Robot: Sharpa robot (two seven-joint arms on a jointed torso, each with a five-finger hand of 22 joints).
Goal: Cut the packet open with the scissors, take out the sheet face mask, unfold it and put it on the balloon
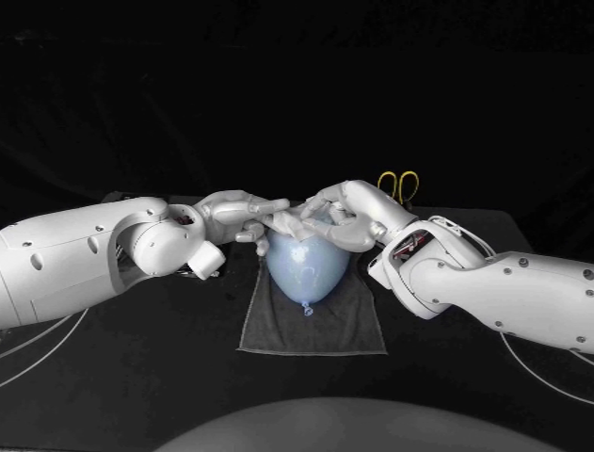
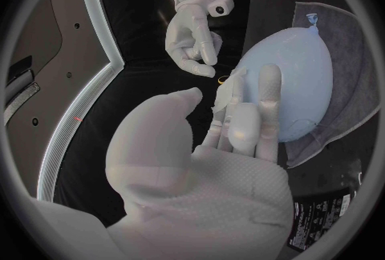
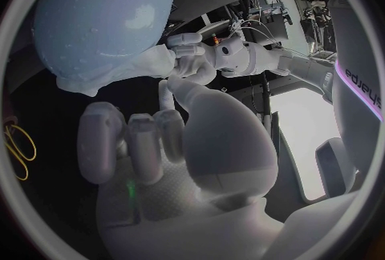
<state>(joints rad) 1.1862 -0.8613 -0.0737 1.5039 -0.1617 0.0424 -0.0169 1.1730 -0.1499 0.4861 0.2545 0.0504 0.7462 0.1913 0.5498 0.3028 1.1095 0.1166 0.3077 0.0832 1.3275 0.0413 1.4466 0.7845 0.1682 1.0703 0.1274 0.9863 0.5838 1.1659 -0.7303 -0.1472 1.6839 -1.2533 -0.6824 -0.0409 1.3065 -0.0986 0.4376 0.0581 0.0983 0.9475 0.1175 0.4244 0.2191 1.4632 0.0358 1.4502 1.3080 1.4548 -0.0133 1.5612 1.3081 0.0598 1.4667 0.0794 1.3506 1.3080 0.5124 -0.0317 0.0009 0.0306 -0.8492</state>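
Your balloon (image 1: 303, 266) lies on the grey cloth (image 1: 311, 331) at mid-table. Its long axis runs away from the robot, with the knot nearest it. The sheet mask (image 1: 289, 225) is bunched over the wide far end. The left hand (image 1: 235, 215) pinches the mask there. The right hand (image 1: 340, 212) curls beside it, and you cannot tell whether it grips anything. The scissors (image 1: 403, 185) lie by the table's far edge.

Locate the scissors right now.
Head view: the scissors lie at the back of the scene, just behind the right hand and beyond the balloon, yellow handles showing past the right wrist.
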